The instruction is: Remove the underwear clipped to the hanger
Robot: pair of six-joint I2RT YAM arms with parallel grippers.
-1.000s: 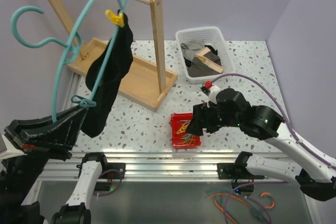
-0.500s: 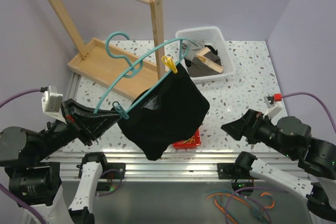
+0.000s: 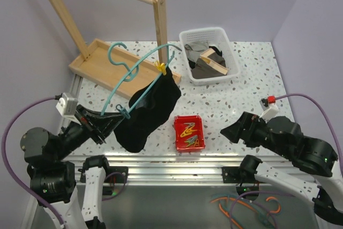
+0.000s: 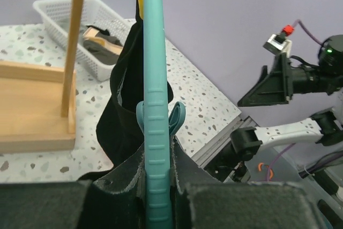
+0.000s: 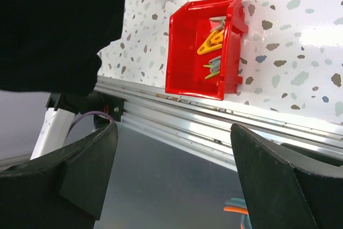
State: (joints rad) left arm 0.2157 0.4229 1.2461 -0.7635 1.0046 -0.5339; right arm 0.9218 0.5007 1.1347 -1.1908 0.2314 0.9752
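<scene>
Underwear (image 3: 146, 112) – black, soft, bunched into a narrow drape – hangs left of centre in the top view, above the near part of the speckled surface (image 3: 236, 100). Whether its lowest fold touches that surface cannot be told. It is pinned to the hanger (image 3: 140, 63) at one place: a yellow clip (image 3: 160, 67) at the upper right end of the cloth; a teal clip (image 3: 124, 113) at the hanger's lower left end holds no cloth. The teal-green hanger is held off the rack and tilted, its curled hook up and to the left, its arch sweeping right toward the yellow clip.

The left gripper (image 3: 113, 117) is clamped on the hanger's bar just beside the teal clip. In the left wrist view the ribbed bar runs straight up from between the pads, with black cloth (image 4: 126, 105) falling to its left.

The right gripper (image 3: 231, 131) hovers at the lower right of the top view, well apart from the cloth, fingers spread wide and holding nothing – its wrist view looks between them at a red bin (image 5: 185, 52) of coloured clips, with the black fabric (image 5: 59, 25) filling the upper left corner.

Behind, a wooden rack (image 3: 159, 36) stands at upper left and a white basket (image 3: 202, 29) of cloths sits to its right.
</scene>
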